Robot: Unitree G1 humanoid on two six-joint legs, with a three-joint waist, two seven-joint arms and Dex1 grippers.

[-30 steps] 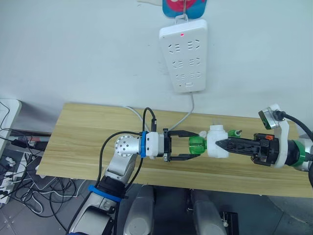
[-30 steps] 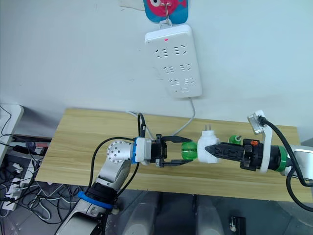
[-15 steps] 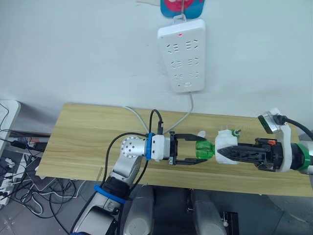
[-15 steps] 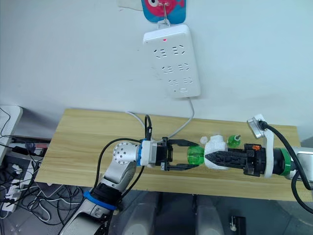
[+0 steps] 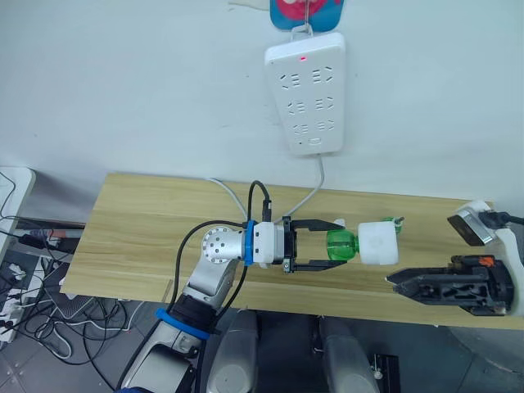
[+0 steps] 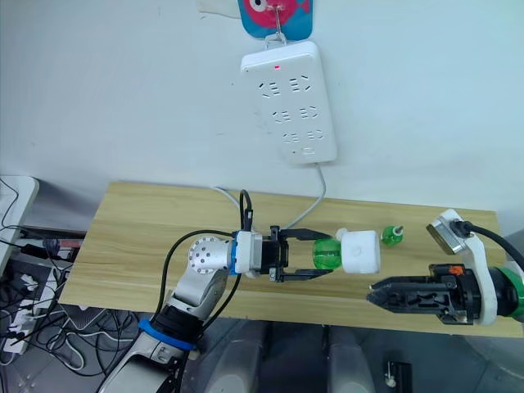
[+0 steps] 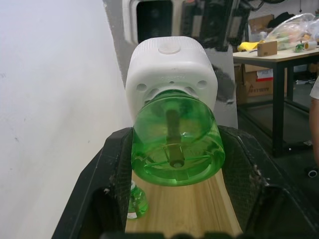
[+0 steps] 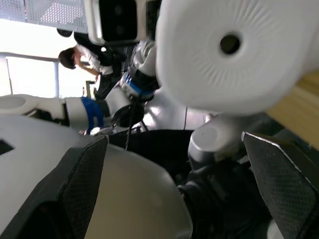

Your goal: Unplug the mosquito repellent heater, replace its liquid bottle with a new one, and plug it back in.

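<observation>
The mosquito repellent heater (image 5: 379, 243) is hanging in the air below the power strip (image 5: 306, 92), carried only by its green bottle (image 5: 342, 246), which the left gripper (image 5: 323, 244) is pinching, and could twist loose while the right gripper (image 5: 395, 281), fingers apart, is holding nothing.

1. The two head views look forward and down from above onto a wooden table (image 5: 139, 221) against a white wall, sharing nearly the same scene.
2. The left wrist view looks closely along the left gripper (image 7: 172, 164) at the mosquito repellent heater (image 7: 172, 69).
3. The right wrist view faces the heater's vent side from very near, toward the robot.
</observation>
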